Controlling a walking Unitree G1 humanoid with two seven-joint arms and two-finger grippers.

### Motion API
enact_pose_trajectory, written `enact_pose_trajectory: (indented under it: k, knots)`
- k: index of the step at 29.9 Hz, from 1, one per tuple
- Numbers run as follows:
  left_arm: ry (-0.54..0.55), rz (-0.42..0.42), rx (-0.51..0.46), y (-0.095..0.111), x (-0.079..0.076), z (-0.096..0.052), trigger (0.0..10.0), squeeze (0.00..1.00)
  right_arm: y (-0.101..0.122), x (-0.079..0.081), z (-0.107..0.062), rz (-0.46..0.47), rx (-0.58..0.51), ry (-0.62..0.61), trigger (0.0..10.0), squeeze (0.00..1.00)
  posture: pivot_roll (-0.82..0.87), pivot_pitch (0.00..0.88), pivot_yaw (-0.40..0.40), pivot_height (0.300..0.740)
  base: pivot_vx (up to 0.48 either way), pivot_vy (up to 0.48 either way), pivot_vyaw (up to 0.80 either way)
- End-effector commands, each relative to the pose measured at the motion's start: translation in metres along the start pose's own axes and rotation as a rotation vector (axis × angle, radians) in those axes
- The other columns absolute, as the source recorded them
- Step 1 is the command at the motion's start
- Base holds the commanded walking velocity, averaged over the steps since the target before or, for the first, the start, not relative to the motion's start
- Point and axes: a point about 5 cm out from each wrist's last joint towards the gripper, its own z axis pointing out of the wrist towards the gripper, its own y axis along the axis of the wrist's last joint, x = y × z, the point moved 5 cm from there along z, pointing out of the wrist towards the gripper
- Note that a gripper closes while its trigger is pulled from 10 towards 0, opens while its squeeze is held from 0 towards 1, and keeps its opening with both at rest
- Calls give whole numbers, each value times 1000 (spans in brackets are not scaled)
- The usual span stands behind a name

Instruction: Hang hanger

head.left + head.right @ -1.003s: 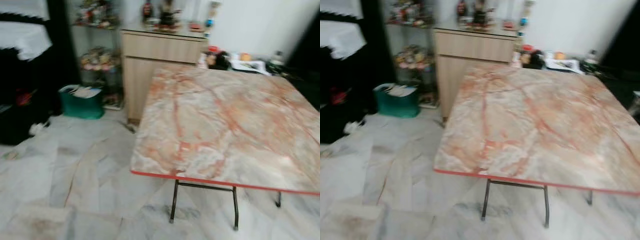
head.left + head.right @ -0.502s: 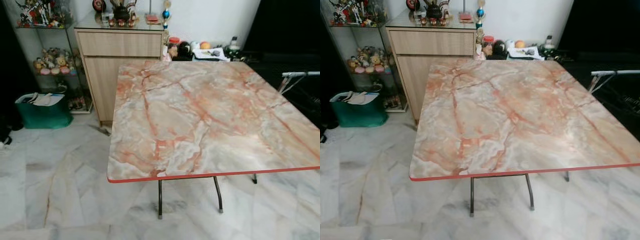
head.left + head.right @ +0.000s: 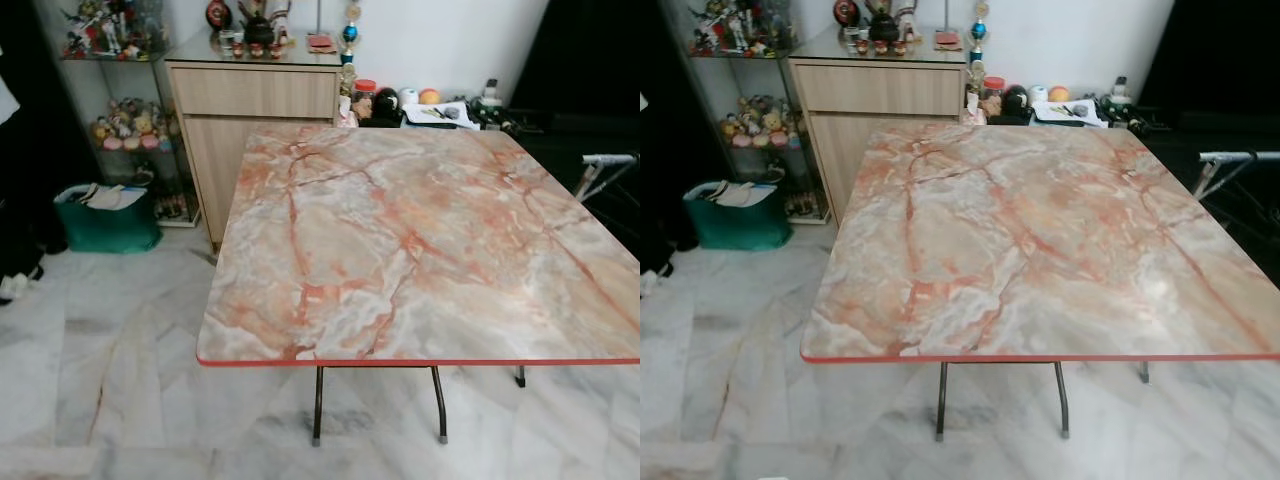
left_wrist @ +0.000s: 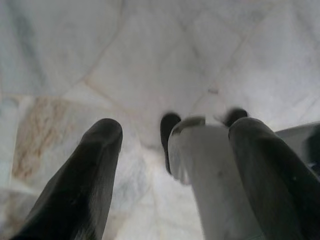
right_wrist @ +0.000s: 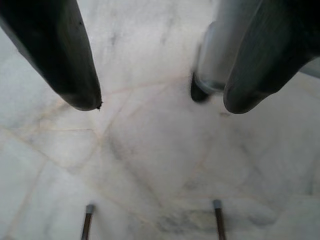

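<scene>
We face a folding table (image 3: 420, 250) with a pink-veined marble top, a red edge and thin dark metal legs (image 3: 317, 405), standing on a pale marble floor (image 3: 110, 350). Beyond its far edge stands a wooden cabinet (image 3: 255, 115) carrying small ornaments, and beside that a glass shelf of figurines (image 3: 125, 125) with a green bin (image 3: 100, 215) on the floor below it. A white metal rack (image 3: 600, 165) shows at the table's right side; we cannot tell whether a hanger is on it, as it is small and cut off by the frame.

Both arms hang low. The left gripper (image 4: 172, 145) points down at the floor, its two black fingers (image 4: 92, 170) spread apart with nothing between them; past them we see what looks like the robot's own pale leg and dark foot, though the blur leaves this uncertain. The right gripper (image 5: 160, 100) is likewise spread wide and empty, and ahead of its fingertips (image 5: 82, 95) two table feet (image 5: 216, 205) rest on the floor.
</scene>
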Motion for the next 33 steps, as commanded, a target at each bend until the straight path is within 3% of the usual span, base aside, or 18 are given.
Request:
enact_pose_trajectory:
  k: [1, 33]
  knots:
    - [17, 107, -122, 29, 7, -1, 10000, 0, 125, 0, 7, 314, -231, 27, 10000, 0, 132, 60, -8, 740, 0, -480, 0]
    - [-11, 111, -124, 27, 1, -1, 10000, 0, 127, 0, 6, 319, -262, 29, 10000, 0, 109, 39, 1, 740, 0, -480, 0]
